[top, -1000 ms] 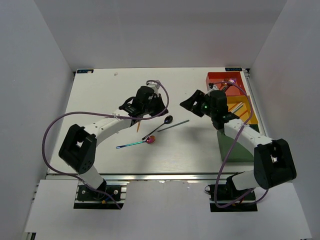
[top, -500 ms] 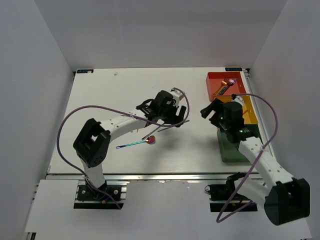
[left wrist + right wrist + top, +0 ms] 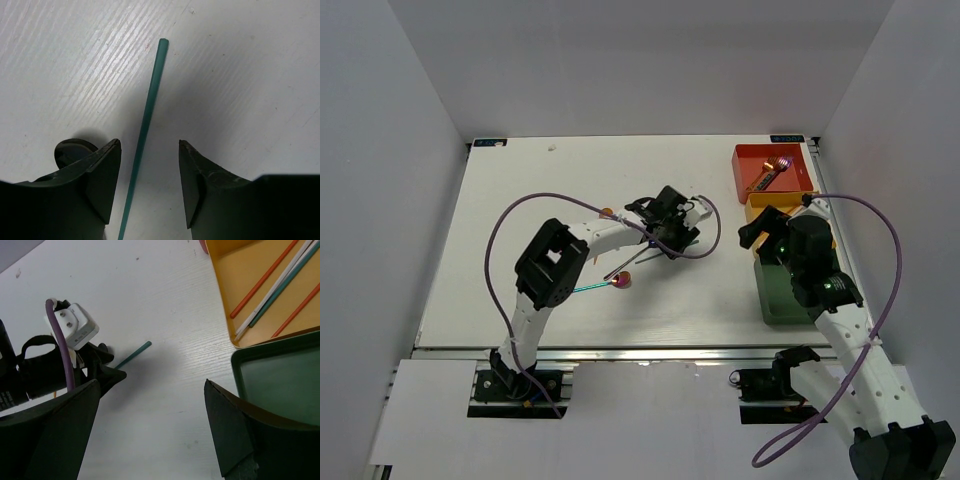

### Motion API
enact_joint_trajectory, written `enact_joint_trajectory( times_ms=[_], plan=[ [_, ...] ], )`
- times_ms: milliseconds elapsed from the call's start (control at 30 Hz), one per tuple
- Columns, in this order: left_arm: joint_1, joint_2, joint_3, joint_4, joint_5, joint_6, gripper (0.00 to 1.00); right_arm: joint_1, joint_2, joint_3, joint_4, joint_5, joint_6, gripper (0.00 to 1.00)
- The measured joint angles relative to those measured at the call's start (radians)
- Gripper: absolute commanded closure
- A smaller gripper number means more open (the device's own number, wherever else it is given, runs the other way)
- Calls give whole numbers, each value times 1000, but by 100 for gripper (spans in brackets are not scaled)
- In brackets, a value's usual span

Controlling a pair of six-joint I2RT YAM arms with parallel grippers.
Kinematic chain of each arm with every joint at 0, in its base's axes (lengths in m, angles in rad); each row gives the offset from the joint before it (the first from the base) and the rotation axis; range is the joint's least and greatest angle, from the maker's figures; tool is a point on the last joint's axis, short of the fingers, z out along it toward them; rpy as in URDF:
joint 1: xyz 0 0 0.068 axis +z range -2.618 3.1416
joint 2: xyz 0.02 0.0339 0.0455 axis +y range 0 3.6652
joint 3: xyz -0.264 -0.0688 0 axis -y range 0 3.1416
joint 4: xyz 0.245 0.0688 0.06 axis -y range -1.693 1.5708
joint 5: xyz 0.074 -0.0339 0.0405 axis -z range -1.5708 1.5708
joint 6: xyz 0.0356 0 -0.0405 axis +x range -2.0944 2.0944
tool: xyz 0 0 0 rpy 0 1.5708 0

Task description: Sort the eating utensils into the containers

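Left gripper point(image 3: 150, 145) had swung right to the teal chopstick point(image 3: 151, 100); right gripper point(image 3: 151, 387) had retreated.
Left jaws stood apart, straddling the chopstick on the table point(image 3: 250, 75); right jaws gaped near the yellow tray point(image 3: 232, 275).

The left arm point(image 3: 552, 264) and right arm point(image 3: 850, 345) wear white shells between blocky black joints. A purple cable point(image 3: 62, 347) loops off each. The left claw point(image 3: 149, 150) and right claw point(image 3: 150, 390) have dark, matte, wedge-shaped fingers.
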Motion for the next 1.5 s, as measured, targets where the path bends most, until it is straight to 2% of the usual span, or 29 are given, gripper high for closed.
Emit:
enact_joint_trajectory(
  times_ms=[167, 400, 433, 467, 500, 567, 867, 1033, 1200, 1500],
  plan=[
    [-5, 60, 89, -37, -5, 39, 43, 0, 1, 0, -16, -25, -26, 12],
    [-6, 135, 179, -69, 16, 62, 63, 0, -9, 0, -22, -34, -43, 12],
    [-8, 135, 178, -68, 16, 63, 67, 0, -11, 0, -23, -34, -43, 12],
    [-10, 135, 177, -68, 15, 64, 80, 0, -15, 0, -23, -34, -44, 13],
    [-13, 135, 177, -68, 15, 61, 90, 0, -19, 0, -23, -35, -44, 13],
    [-21, 135, 175, -68, 13, 62, 100, 0, -24, 0, -23, -35, -43, 13],
    [-55, 81, 88, -20, -19, 14, 100, -2, -23, -2, -16, -61, -38, 12],
    [-60, -33, -67, 36, -59, -98, 100, -32, -8, -46, 39, -66, 18, 11],
    [-61, -158, -148, 126, -74, -220, 100, -42, 42, -89, 97, -103, 89, 12],
    [-61, -267, -195, 270, -28, -391, 100, -43, 214, -180, 409, -296, 180, 15]
  ],
)
